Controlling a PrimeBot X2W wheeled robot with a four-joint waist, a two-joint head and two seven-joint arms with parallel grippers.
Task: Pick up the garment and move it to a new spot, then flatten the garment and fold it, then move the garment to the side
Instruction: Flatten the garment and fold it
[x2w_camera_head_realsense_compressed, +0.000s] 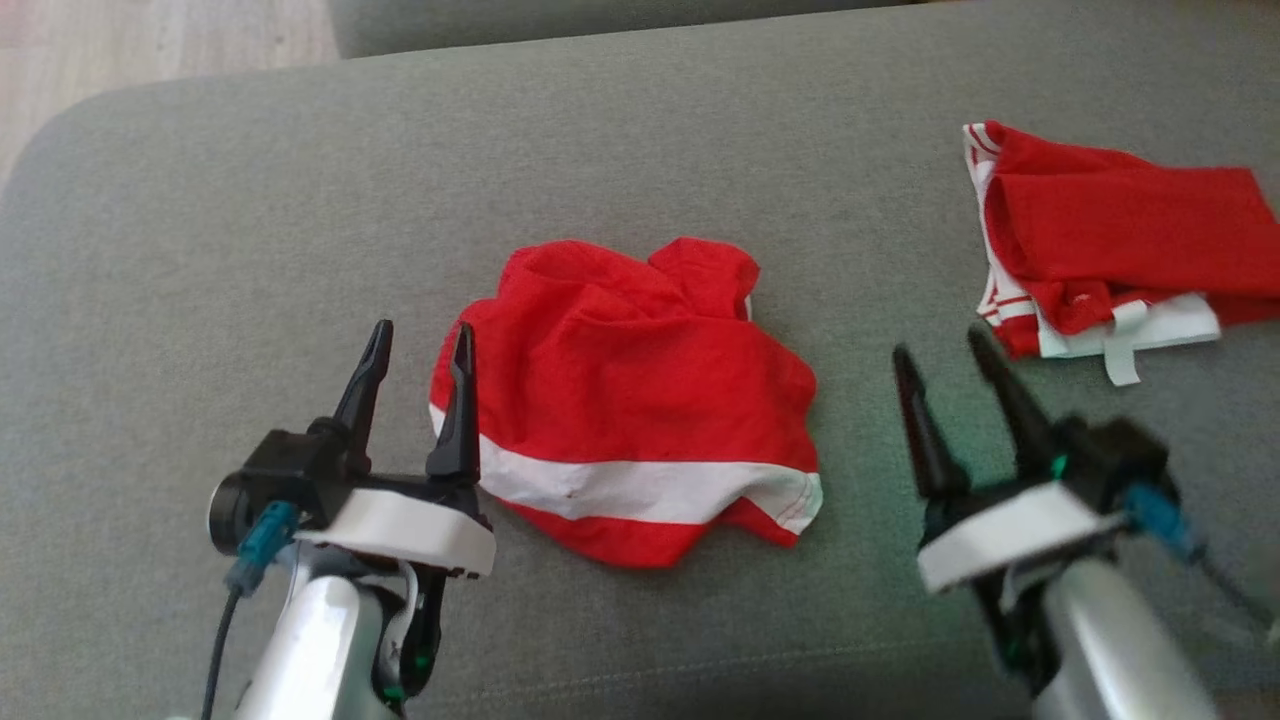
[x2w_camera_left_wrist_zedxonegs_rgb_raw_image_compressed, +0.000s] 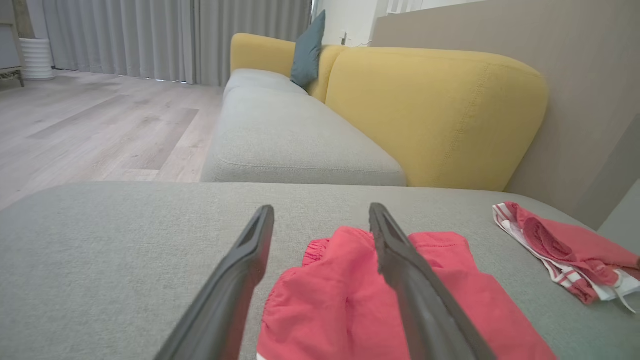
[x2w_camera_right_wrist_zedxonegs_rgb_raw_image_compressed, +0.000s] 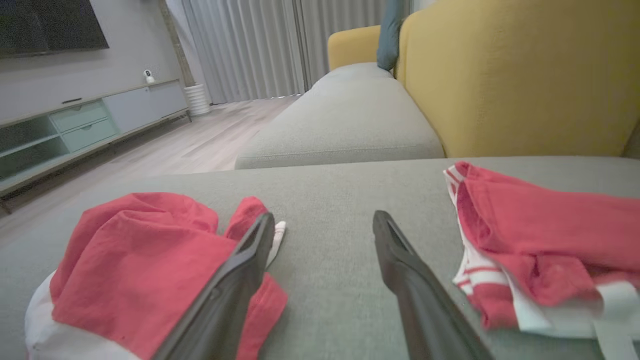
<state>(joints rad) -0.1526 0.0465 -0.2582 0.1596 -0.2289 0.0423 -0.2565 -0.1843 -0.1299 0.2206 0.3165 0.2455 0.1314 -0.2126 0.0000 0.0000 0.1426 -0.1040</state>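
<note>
A crumpled red garment (x2w_camera_head_realsense_compressed: 625, 400) with a white band lies in the middle of the grey sofa seat (x2w_camera_head_realsense_compressed: 200, 250). The left wrist view has the garment (x2w_camera_left_wrist_zedxonegs_rgb_raw_image_compressed: 345, 300) low between and right of the fingers, and the right wrist view has it (x2w_camera_right_wrist_zedxonegs_rgb_raw_image_compressed: 140, 260) at lower left. My left gripper (x2w_camera_head_realsense_compressed: 420, 345) stands open just left of the garment's left edge, nothing between its fingers. My right gripper (x2w_camera_head_realsense_compressed: 940, 350) hovers open over bare cushion, to the right of the garment, holding nothing. Both show open in their wrist views, left gripper (x2w_camera_left_wrist_zedxonegs_rgb_raw_image_compressed: 321, 212) and right gripper (x2w_camera_right_wrist_zedxonegs_rgb_raw_image_compressed: 324, 220).
A second red-and-white garment (x2w_camera_head_realsense_compressed: 1100, 250) lies bunched at the seat's far right, also seen as a garment (x2w_camera_left_wrist_zedxonegs_rgb_raw_image_compressed: 565, 250) and a garment (x2w_camera_right_wrist_zedxonegs_rgb_raw_image_compressed: 540, 250) in the wrist views. A yellow backrest (x2w_camera_left_wrist_zedxonegs_rgb_raw_image_compressed: 435, 110) rises behind. Wooden floor (x2w_camera_head_realsense_compressed: 150, 40) lies beyond the seat's far left edge.
</note>
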